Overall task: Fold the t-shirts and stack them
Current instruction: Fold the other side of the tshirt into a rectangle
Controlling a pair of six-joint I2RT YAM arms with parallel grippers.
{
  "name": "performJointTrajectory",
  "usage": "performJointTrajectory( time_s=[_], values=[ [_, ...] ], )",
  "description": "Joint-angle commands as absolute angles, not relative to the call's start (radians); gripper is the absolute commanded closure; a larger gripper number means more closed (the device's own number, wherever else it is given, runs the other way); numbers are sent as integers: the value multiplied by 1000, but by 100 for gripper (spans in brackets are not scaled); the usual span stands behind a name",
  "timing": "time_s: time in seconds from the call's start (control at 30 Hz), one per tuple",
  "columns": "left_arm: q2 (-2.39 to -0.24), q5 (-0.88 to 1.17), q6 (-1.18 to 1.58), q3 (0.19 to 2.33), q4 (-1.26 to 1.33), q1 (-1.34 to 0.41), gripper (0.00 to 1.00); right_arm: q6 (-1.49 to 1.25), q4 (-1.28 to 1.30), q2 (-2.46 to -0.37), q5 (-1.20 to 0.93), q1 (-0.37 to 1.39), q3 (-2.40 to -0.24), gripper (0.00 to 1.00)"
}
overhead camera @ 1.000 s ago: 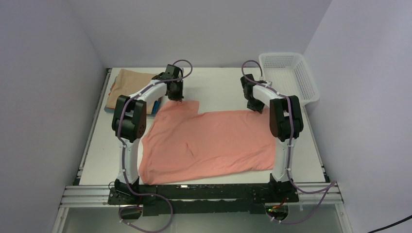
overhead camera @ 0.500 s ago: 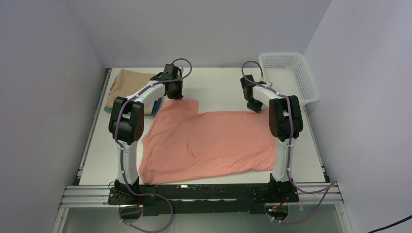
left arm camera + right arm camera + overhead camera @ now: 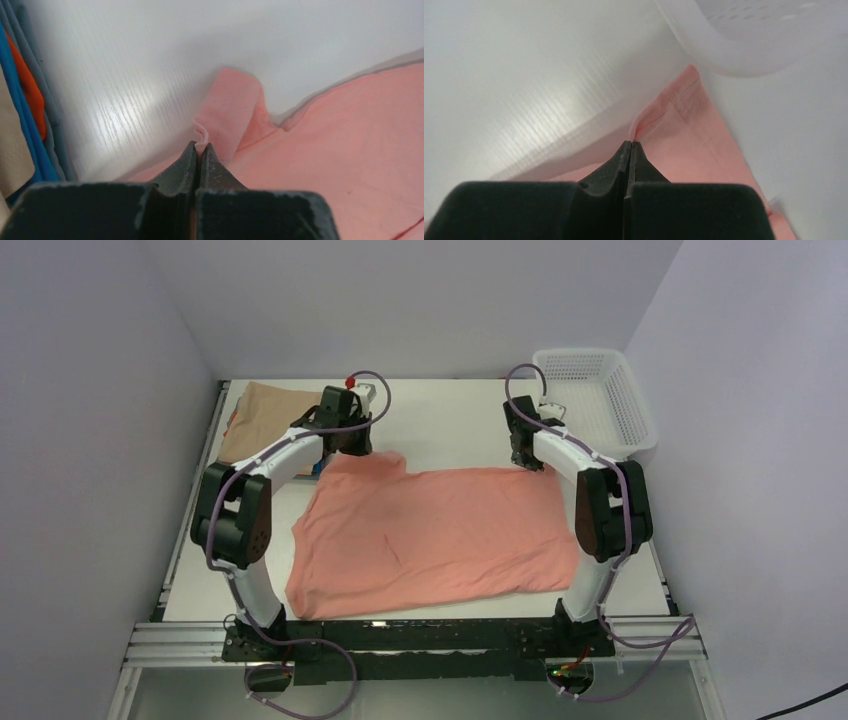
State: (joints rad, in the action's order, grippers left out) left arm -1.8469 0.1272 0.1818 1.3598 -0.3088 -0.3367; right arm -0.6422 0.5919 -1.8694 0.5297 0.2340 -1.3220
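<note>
Left wrist view: left gripper (image 3: 199, 150) clamps a thin pinch of pink shirt (image 3: 350, 150), spread on the table (image 3: 450, 420); right gripper (image 3: 630, 147) nips its other far corner; either shallow hold could slip on lifting

The salmon-pink t-shirt (image 3: 430, 530) is lying spread open across the middle of the white surface (image 3: 450, 430), mostly flat, with a few soft creases running through its centre. Its far-left corner is bunching into a little fold, pinched tight between the left fingers (image 3: 182, 167). Its far-right corner is peaking up the same way in the right fingers (image 3: 616, 165). Over at the surface's far-left corner, the tan t-shirt (image 3: 265, 415) is sitting folded on top of a stack. The blue t-shirt (image 3: 27, 130) and the orange-red t-shirt (image 3: 29, 85) are showing only as folded edges beneath it.
</note>
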Motion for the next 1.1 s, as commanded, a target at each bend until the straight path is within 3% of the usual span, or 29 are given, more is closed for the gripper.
performJointTrajectory(
  time_s=[0.0, 0.47, 0.83, 1.07],
  values=[
    [-1743, 203, 131, 1267, -198, -361, 100, -601, 530, -1761, 500, 259, -1245, 100],
    [-1408, 56, 216, 914, -118, -491, 100, -599, 562, -1502, 517, 302, -1009, 100],
    [-1091, -53, 410, 668, -188, -572, 100, -572, 595, -1373, 536, 300, -908, 100],
    [-943, -122, 491, 630, -326, -594, 100, -536, 625, -1313, 570, 296, -896, 100]
  ],
)
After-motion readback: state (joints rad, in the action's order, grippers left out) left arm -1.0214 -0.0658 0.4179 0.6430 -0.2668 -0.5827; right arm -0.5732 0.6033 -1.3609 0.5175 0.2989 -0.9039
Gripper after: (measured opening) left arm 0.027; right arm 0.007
